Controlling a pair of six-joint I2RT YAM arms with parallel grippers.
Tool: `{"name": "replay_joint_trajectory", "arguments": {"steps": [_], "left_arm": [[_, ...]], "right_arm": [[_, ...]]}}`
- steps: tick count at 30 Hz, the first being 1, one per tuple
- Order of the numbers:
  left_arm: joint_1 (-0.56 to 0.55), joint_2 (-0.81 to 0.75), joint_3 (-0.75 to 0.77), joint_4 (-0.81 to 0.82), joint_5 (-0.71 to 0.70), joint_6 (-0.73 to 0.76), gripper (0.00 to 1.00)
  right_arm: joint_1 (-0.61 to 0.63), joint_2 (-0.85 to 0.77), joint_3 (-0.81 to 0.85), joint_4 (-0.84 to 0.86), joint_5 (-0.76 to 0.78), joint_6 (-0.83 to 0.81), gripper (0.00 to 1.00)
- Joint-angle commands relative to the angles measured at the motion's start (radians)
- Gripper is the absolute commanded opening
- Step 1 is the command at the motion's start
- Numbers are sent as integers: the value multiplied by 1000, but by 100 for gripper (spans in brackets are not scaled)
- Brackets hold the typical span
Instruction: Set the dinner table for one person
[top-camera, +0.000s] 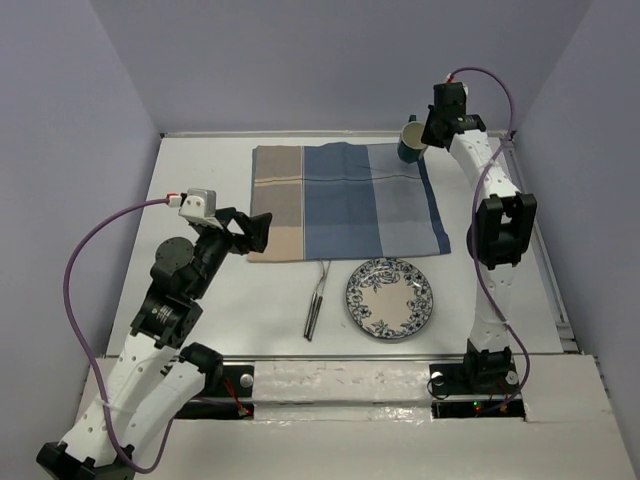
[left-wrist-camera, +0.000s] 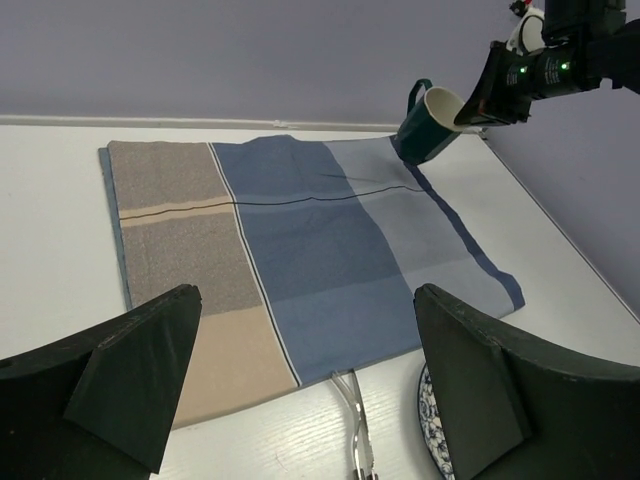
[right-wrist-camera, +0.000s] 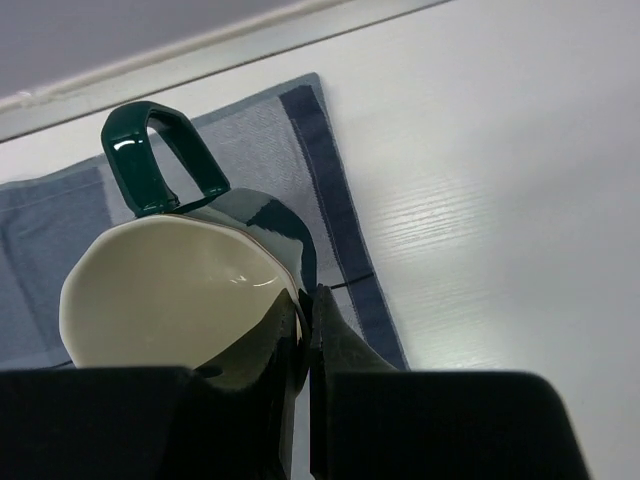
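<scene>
Dinner table (top-camera: 200, 190): white top beneath both arms, bearing striped placemat (top-camera: 345, 200), with plate (top-camera: 390, 298) and cutlery (top-camera: 317, 300) beside its near edge. Green mug (top-camera: 410, 142): tilted at placemat's far right corner, rim pinched by right gripper (right-wrist-camera: 305, 300), presumably for placing. Left gripper (top-camera: 250, 228): jaws wide apart, empty.

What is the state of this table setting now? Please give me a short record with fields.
right tool: shut on the rim of the green mug, mug tilted at the placemat's far right corner
left tool: open, empty, over the placemat's near left corner
placemat: spread on the dinner table
plate: empty, near side of placemat
cutlery: left of plate
</scene>
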Motion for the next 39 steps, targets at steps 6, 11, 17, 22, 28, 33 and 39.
{"name": "replay_joint_trajectory", "arguments": {"steps": [6,11,17,22,28,33,39], "left_arm": [[-7,22,9,13,-32,29,99],[4,35,11,12,-34,29,99],[27,52,11,13,-26,26,99],[45,59,9,15,-22,23,99],[63,64,9,15,-28,24,99],[82,65,11,15,-25,24,99],[102,78,9,21,4,14,99]], "right_arm": [[-21,56,134,44,-65,26,0],[-30,94,124,48,-75,27,0],[-50,137,131,50,-92,40,0],[-59,155,141,50,-82,32,6],[-59,142,143,50,-85,21,49],[-59,-2,93,50,-157,17,60],[-5,-364,-387,214,-295,53,61]]}}
